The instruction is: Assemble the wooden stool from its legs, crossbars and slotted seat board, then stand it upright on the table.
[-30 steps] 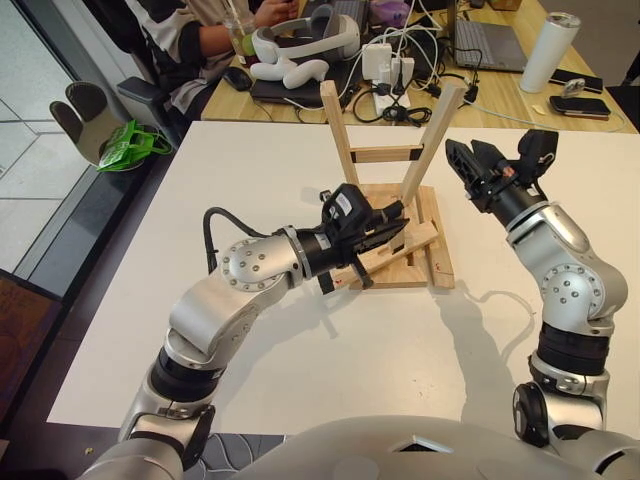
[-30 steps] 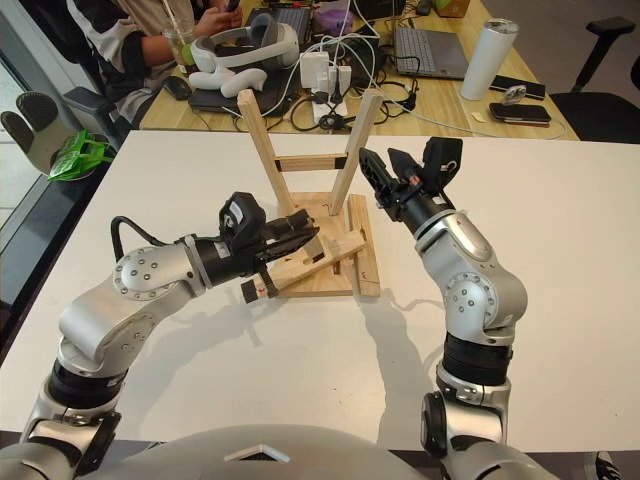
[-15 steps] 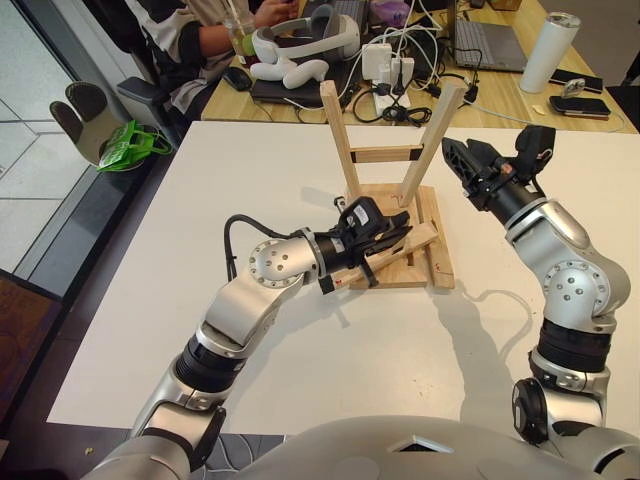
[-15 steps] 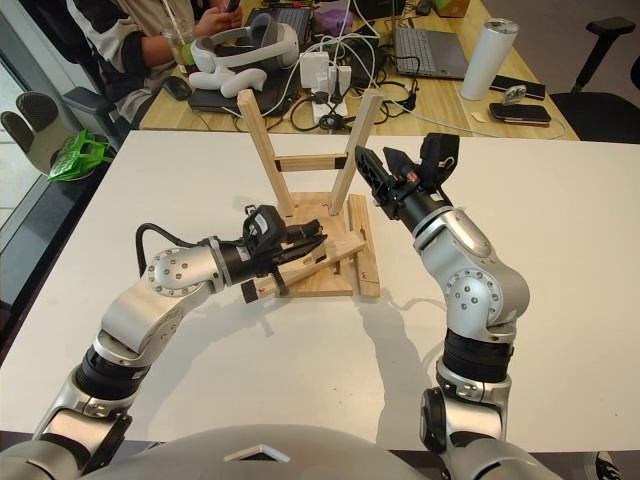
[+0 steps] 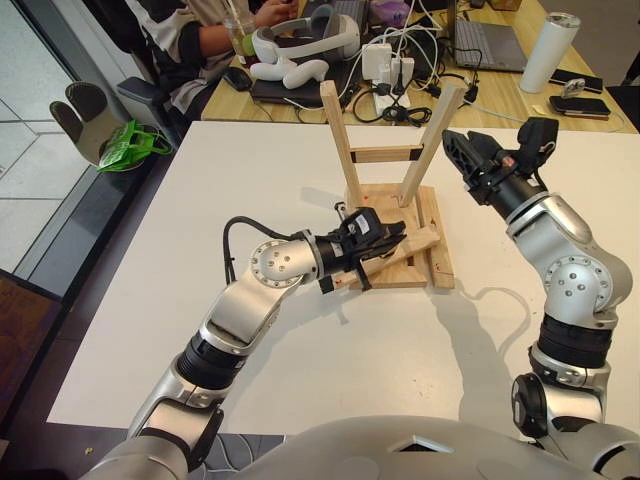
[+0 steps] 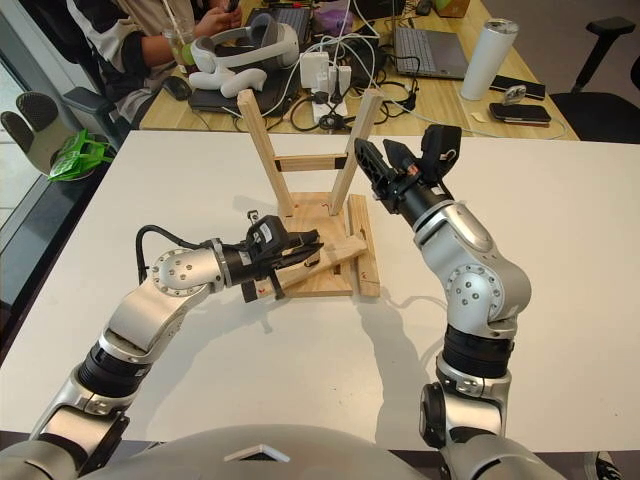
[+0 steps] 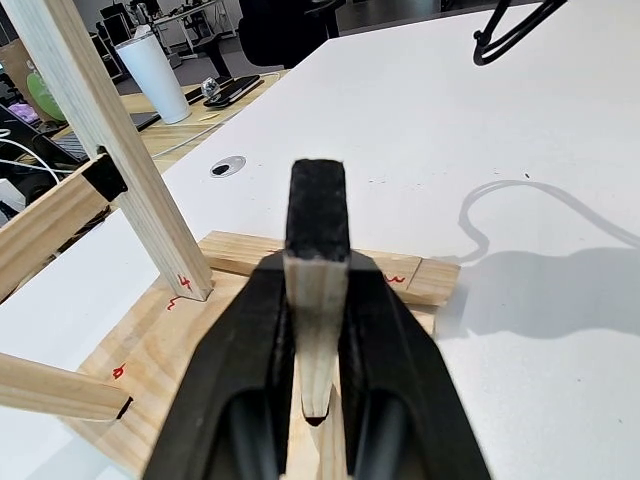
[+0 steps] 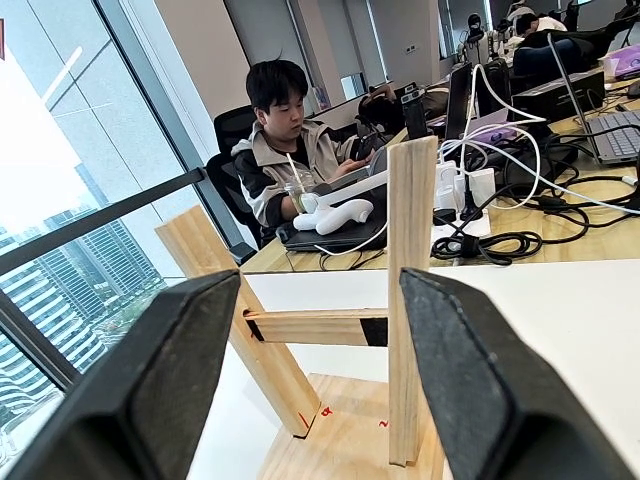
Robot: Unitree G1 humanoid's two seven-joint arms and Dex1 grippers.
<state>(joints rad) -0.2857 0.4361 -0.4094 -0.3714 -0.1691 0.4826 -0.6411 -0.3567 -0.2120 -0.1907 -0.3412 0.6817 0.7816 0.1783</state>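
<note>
The slotted seat board (image 5: pixel 385 200) lies flat on the white table (image 5: pixel 250 160). Two legs (image 5: pixel 338 135) (image 5: pixel 432 140) stand up from it, joined by a crossbar (image 5: pixel 385 154). A second leg piece (image 5: pixel 420 240) lies slanted across the board. My left gripper (image 5: pixel 393 236) is shut on a short crossbar, whose black-tipped end (image 7: pixel 318 220) pokes out between the fingers (image 7: pixel 250 370). My right gripper (image 5: pixel 465 155) hangs open beside the upper part of the right-hand leg (image 8: pixel 410 300), not touching it.
Behind the table stands a desk with a headset (image 5: pixel 305 40), power strip and cables (image 5: pixel 385 75), a laptop (image 5: pixel 485 45), a tumbler (image 5: pixel 548 50) and phones (image 5: pixel 580 105). A green bag (image 5: pixel 125 145) sits off the table's left. The table's near and right parts are bare.
My left arm stretched forward and lower, and its gripper has closed on a short crossbar. The right gripper drifted slightly up and back beside the upright leg.
</note>
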